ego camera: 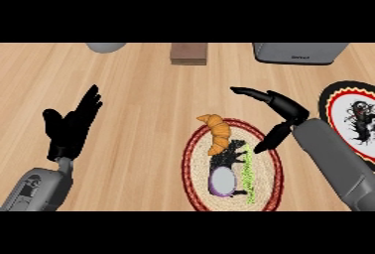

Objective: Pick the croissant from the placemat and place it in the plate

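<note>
While the croissant (215, 133) lies at the placemat's (196, 191) upper left rim, the right hand (282, 111) hovers just right of it, fingers spread and holding nothing. The plate (330, 99) sits at the table's (147, 89) right edge, partly cut off. Bare wood separates the croissant from the left hand (71, 126), resting open.

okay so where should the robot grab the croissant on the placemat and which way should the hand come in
Probably around the thick middle of the croissant, where its curve is fullest. It lies flat on the upper left part of the placemat, long axis running roughly up and down in the view, so fingers and thumb could close across its narrow width. The right hand is open just to its right, so coming from above and that side looks shortest.
</note>
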Action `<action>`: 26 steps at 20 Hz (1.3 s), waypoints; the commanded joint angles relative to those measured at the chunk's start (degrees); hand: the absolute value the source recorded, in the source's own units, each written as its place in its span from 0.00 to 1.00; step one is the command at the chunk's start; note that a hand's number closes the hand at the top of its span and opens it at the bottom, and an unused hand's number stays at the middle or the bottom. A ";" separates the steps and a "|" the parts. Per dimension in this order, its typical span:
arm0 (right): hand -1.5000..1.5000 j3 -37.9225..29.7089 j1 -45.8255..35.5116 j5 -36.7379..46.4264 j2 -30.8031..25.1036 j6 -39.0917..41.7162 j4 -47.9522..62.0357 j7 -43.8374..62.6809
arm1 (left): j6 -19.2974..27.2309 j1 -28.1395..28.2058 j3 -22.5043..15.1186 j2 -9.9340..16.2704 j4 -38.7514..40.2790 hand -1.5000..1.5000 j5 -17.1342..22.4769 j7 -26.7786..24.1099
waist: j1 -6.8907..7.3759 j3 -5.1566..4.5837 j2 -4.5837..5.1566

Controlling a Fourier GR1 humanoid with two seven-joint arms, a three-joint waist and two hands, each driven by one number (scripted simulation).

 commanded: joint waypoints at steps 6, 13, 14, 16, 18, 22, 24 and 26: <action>0.00 3.59 -8.24 10.40 5.28 0.37 9.40 0.17 | 0.68 4.02 1.22 -1.46 -2.01 0.50 -2.05 -0.11 | -1.73 -0.11 -0.67; 0.00 7.04 -11.16 18.40 5.76 -2.41 9.74 5.02 | 0.87 0.08 2.42 -2.08 -2.16 0.50 -2.65 3.49 | -2.18 -0.10 -0.75; 0.00 7.54 -9.68 19.60 5.44 -3.18 8.11 6.01 | -1.37 2.24 3.25 -0.17 -3.00 0.50 -2.08 3.21 | -2.34 -0.12 -0.89; 0.00 7.74 -10.57 21.37 8.33 -5.57 10.47 8.33 | -1.90 4.98 3.90 1.43 -8.93 0.50 -1.19 5.34 | -1.72 -0.09 -0.90; 0.00 7.80 -13.47 23.40 10.65 -5.64 14.17 9.43 | -0.19 3.23 2.65 -2.38 -3.38 0.50 -3.91 1.34 | -1.68 -0.11 -0.60; 0.00 7.88 -15.44 26.32 11.48 -3.13 15.23 11.10 | -4.05 3.92 5.50 -1.64 0.34 0.50 -2.45 -1.66 | -1.94 -0.14 -0.60; 0.00 8.39 -13.04 28.21 12.13 -2.84 13.51 11.35 | -4.41 4.69 5.99 -1.14 -1.99 0.50 -2.90 -0.30 | -2.20 -0.13 -0.77; 0.00 7.84 -13.49 29.93 13.28 -4.77 15.78 11.92 | -3.02 1.95 6.49 -2.50 1.00 0.50 -4.24 -0.06 | -2.20 -0.12 -0.66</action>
